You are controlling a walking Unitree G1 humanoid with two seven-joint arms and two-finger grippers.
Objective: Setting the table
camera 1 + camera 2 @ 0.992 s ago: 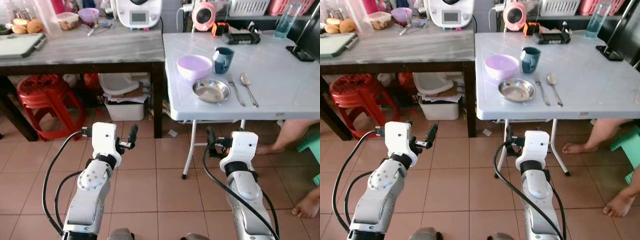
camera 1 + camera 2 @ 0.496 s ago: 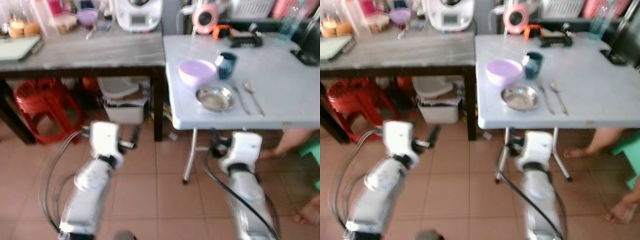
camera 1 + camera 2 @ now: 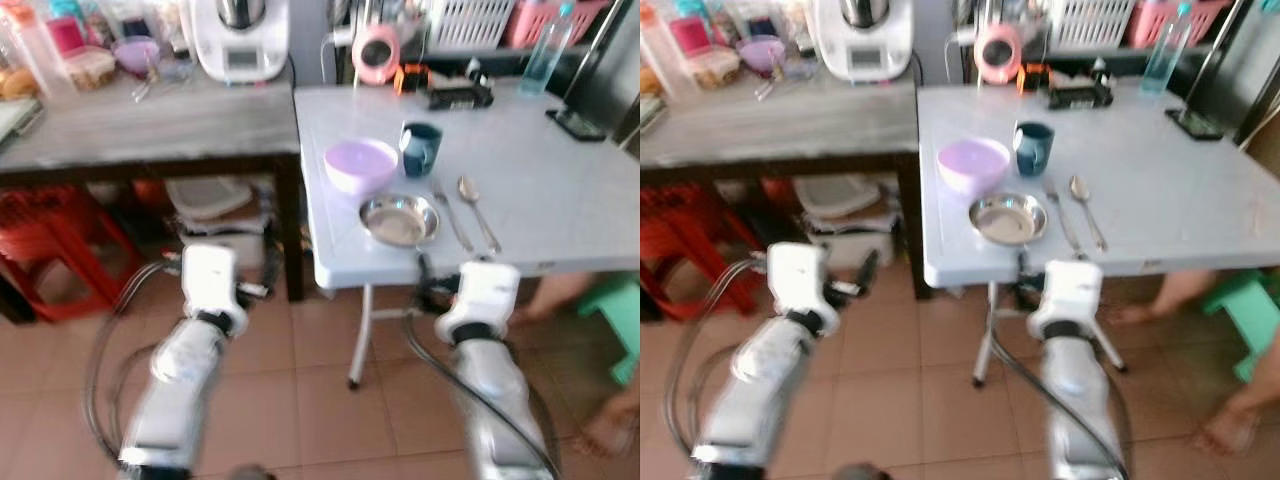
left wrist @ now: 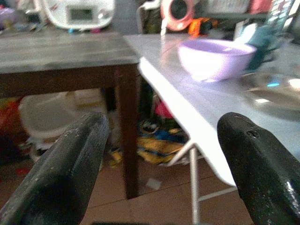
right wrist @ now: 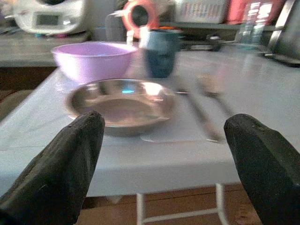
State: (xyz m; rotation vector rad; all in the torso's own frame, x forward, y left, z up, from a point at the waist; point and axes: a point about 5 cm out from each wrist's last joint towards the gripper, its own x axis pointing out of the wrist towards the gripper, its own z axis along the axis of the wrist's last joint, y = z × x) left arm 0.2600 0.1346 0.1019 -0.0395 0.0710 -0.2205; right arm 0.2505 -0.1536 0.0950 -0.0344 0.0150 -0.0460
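Grippers, left gripper [image 4: 159, 164] and right gripper [image 5: 161, 154], we hold spread and empty, facing the desk [image 3: 560, 170] with its steel plate [image 3: 399, 219].

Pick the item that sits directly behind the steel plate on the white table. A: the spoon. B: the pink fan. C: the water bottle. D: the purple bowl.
D. The purple bowl stands just behind the steel plate, slightly to its left, with the dark mug beside it; the fork and spoon lie to the plate's right on the white table.
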